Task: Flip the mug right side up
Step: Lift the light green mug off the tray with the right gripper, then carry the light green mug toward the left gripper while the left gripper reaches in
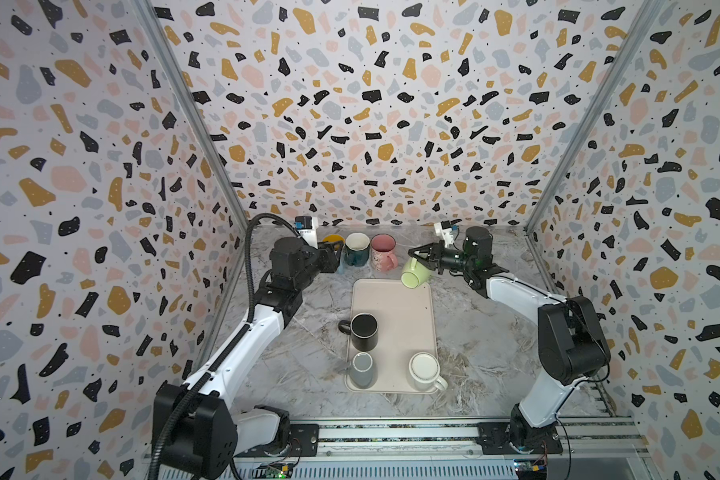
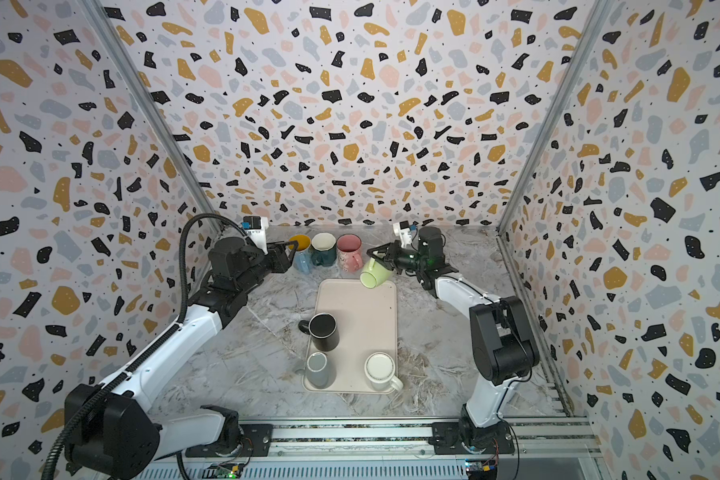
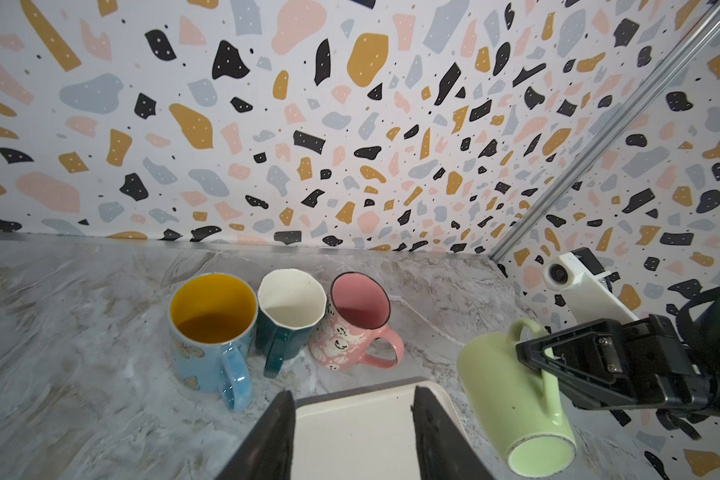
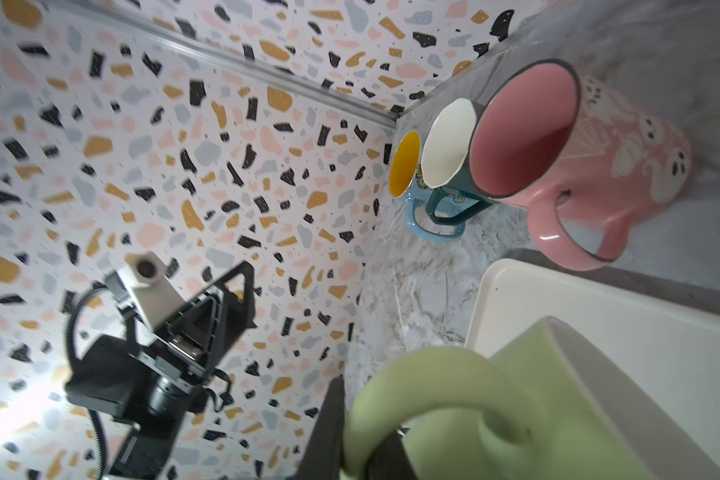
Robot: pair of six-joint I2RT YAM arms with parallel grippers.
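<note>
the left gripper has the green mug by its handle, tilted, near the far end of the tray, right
No: the right gripper has the green mug by its handle, tilted, near the far end of the tray, as both top views show.

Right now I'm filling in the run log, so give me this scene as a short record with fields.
right hand: shut on the handle of the green mug
green mug: held tilted at the far right corner of the tray
left hand: open, empty
on tray: black mug, grey mug, white mug
behind tray, on table: blue mug, teal mug, pink mug, all openings up
</note>
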